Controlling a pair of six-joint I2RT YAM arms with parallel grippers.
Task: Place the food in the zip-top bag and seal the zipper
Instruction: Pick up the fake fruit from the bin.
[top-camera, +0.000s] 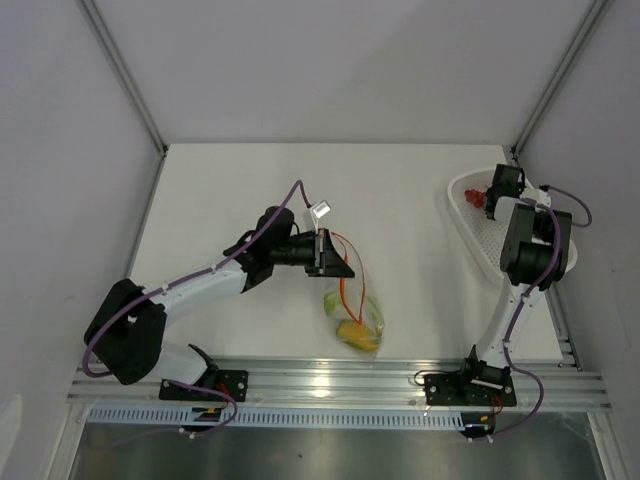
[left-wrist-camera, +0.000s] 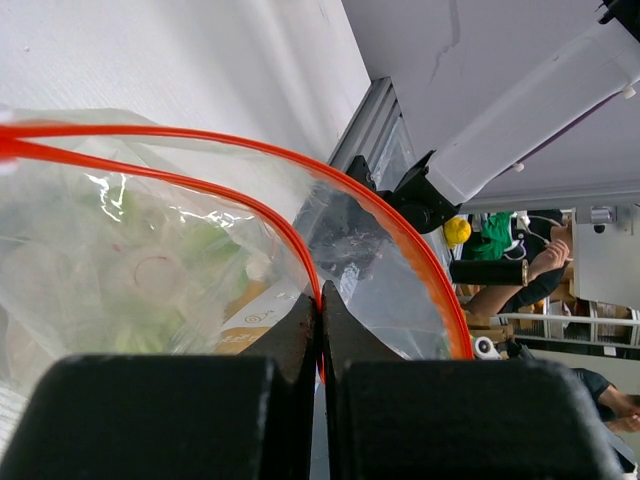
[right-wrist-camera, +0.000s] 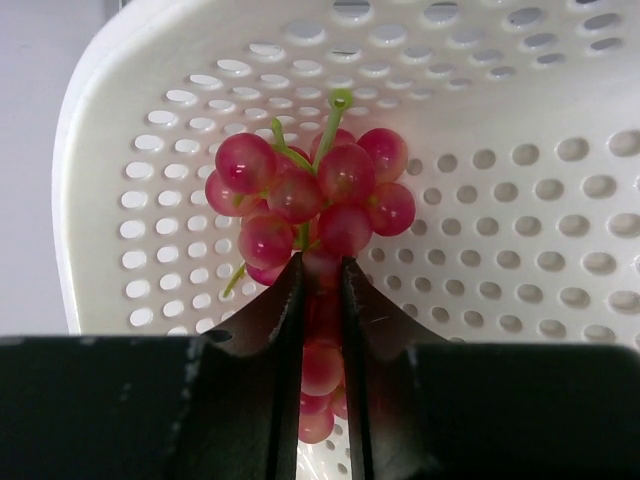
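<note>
The clear zip-top bag (top-camera: 356, 318) hangs mid-table with green and yellow-orange food inside (top-camera: 352, 330). Its orange-red zipper (left-wrist-camera: 262, 205) stands open in a loop. My left gripper (top-camera: 336, 262) is shut on the zipper edge (left-wrist-camera: 321, 300). At the far right, my right gripper (top-camera: 492, 196) is down in the white mesh basket (top-camera: 478, 232). Its jaws are shut on the dark red grape bunch (right-wrist-camera: 310, 195), with grapes squeezed between the fingers (right-wrist-camera: 322, 300). In the top view the grapes (top-camera: 476, 197) show as a red spot beside the gripper.
The white perforated basket (right-wrist-camera: 500, 150) lies against the right wall by the right arm. A small white tag (top-camera: 321, 210) is attached to the cable at the left wrist. A metal rail (top-camera: 340, 375) runs along the near table edge.
</note>
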